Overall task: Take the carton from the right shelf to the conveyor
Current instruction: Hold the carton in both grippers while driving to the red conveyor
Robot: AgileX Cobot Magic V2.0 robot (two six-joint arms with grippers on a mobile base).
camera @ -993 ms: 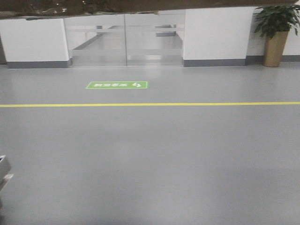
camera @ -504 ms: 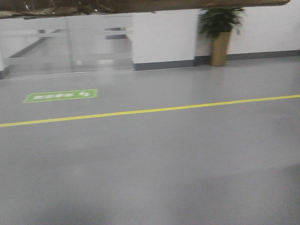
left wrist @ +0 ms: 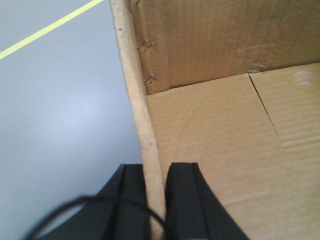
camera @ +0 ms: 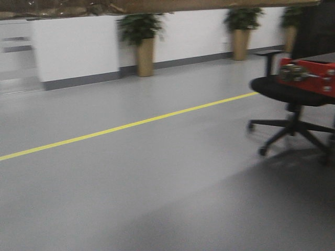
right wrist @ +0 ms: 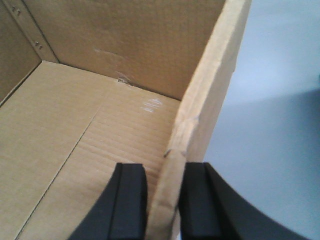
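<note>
The carton (left wrist: 215,150) hangs between your hands, one wall clamped in the left gripper (left wrist: 154,175) and the opposite wall in the right gripper (right wrist: 167,175), so it spans hand to hand, equally near both, with what looks like the conveyor (camera: 309,73) ahead and to their right.

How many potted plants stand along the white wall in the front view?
3. The first plant stands left of centre by the wall, the second plant further right, the third plant near the right edge, partly hidden by a dark object. More may be hidden there.
</note>
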